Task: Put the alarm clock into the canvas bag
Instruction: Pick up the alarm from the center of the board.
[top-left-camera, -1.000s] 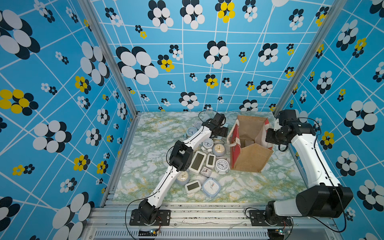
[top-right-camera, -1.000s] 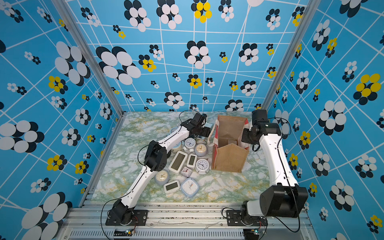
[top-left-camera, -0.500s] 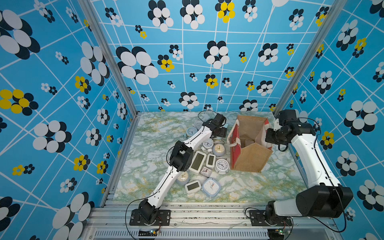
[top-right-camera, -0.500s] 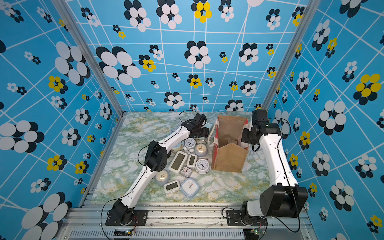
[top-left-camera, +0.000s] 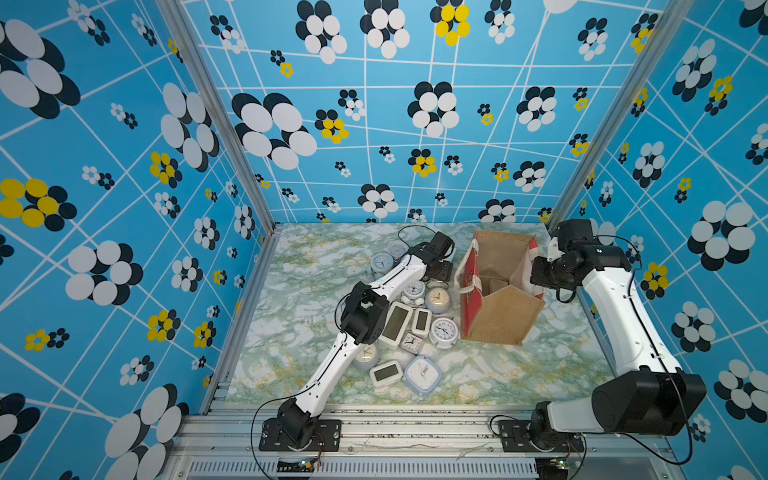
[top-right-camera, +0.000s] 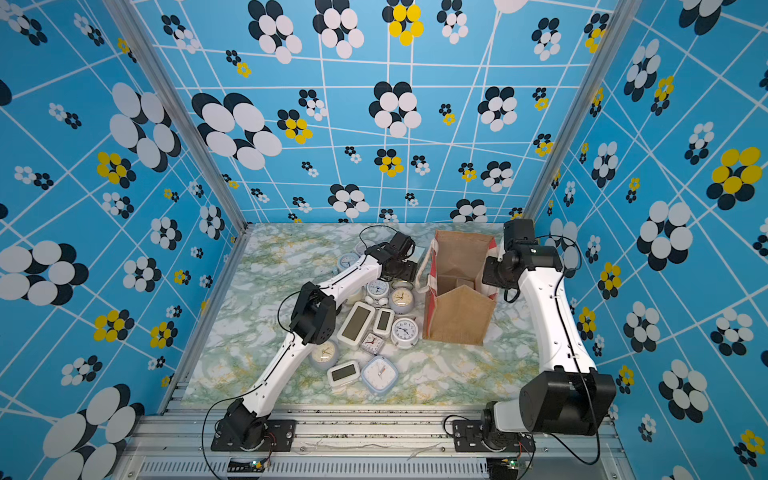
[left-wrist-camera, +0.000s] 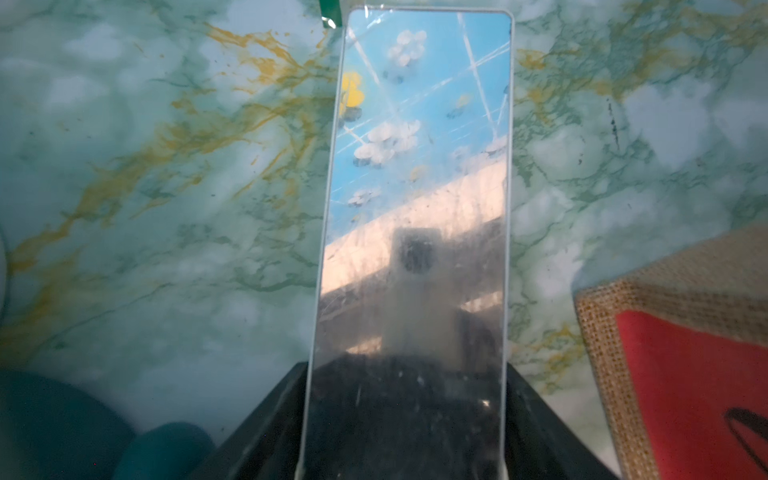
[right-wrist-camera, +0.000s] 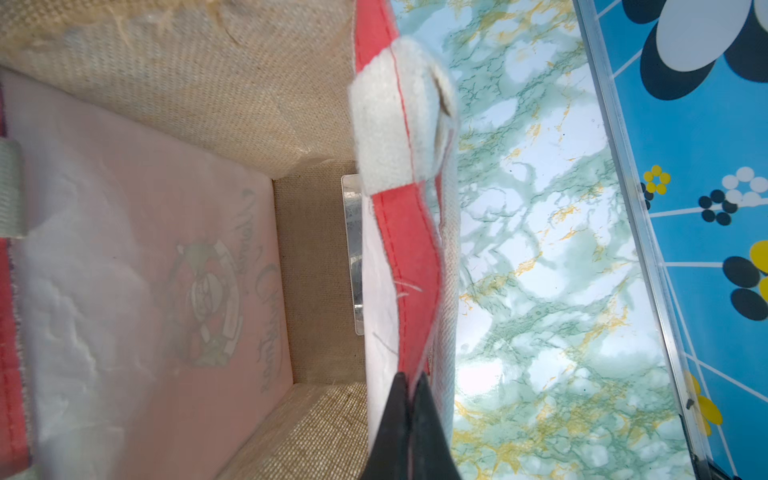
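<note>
Straddling the likely slick, stiff alarm clock (left-wrist-camera: 415, 166) at its long edges, left jaws: clamped, I cannot tell. Right jaws pinch the canvas bag (right-wrist-camera: 415, 270).

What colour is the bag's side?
Red, on the boxy tan burlap canvas bag; clearest in a top view.

White tubular links and bulky black joints on left arm (top-left-camera: 326, 372), lower centre, and right arm (top-left-camera: 615, 307), right side. Black and wedge-tipped: left claw (left-wrist-camera: 407, 368), right claw (right-wrist-camera: 409, 386). Screwed black base plates (top-left-camera: 328, 434); thin black cables (top-left-camera: 252, 428).
</note>
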